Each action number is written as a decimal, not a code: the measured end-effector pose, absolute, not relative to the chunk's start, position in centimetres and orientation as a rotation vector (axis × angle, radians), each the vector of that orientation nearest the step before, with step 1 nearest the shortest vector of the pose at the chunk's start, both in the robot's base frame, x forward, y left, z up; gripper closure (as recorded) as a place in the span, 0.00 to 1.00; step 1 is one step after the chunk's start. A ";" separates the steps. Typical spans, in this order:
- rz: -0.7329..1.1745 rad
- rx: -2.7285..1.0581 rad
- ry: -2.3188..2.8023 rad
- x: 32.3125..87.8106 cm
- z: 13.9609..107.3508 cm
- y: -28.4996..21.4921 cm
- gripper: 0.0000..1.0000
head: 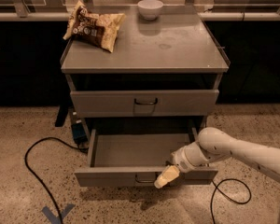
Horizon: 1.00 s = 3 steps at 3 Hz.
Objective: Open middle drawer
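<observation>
The wide, shallow grey metal middle drawer (130, 151) is finished in plain matt grey, as is the cabinet top (177, 45). The pale cream gripper (165, 176) is seen at the drawer's front, carried on a glossy white arm (242, 150). A crumpled snack bag (94, 27) is printed brown and tan (lettering unreadable); the small round bowl (150, 8) is white, the stone floor (23, 125) speckled beige
</observation>
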<state>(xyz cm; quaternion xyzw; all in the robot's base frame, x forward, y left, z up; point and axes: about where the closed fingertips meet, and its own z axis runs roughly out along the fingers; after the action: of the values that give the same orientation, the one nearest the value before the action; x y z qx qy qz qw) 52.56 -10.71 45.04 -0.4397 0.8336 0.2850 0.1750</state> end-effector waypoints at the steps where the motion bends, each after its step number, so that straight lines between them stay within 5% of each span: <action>1: 0.810 -1.247 2.361 52.5 45.0 -10.7 0.00; 3: 0.907 -1.333 2.351 47.9 43.5 -11.8 0.00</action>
<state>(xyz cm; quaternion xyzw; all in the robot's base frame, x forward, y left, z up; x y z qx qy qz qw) 47.93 -11.84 43.48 -0.4627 0.8160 0.3149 0.1448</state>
